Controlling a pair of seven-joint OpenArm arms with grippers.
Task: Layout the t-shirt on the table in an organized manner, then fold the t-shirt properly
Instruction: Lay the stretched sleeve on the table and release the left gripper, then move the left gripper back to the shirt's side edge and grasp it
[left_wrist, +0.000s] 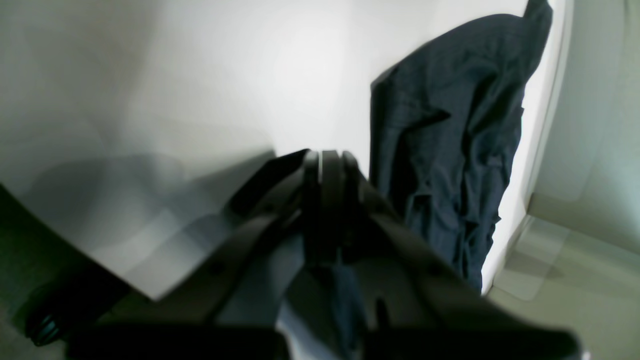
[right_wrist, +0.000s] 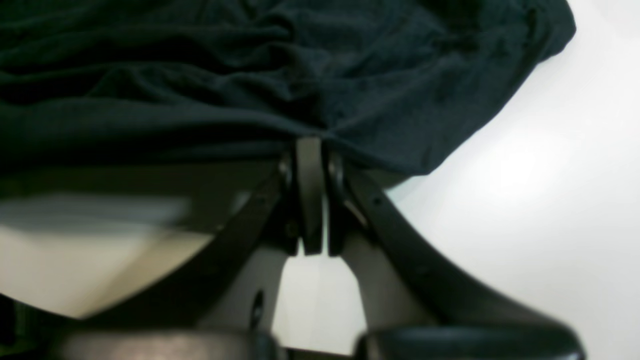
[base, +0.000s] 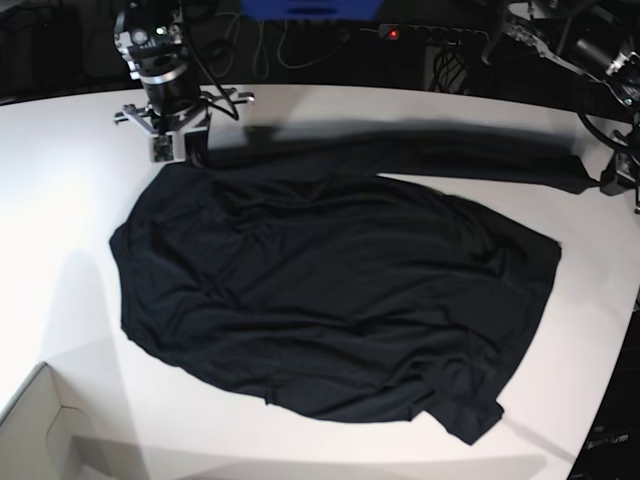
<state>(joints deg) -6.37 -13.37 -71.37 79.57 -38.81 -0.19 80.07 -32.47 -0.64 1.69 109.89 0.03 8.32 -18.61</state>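
The black t-shirt (base: 330, 300) lies spread over the white table (base: 60, 200), with wrinkles across its body. Its far edge is pulled into a taut strip between my two grippers. My right gripper (base: 188, 150) is at the back left, and in the right wrist view it (right_wrist: 312, 145) is shut on a bunched edge of the t-shirt (right_wrist: 200, 75). At the table's right edge my left gripper (base: 600, 183) pinches the strip's other end. In the left wrist view its fingertips (left_wrist: 325, 162) are pressed together, and the t-shirt (left_wrist: 450, 150) trails away to the right.
A pale cardboard box corner (base: 40, 430) sits at the front left. Cables and a power strip (base: 390, 32) lie behind the table's far edge. The table's curved edge (base: 610, 330) runs close to the shirt on the right.
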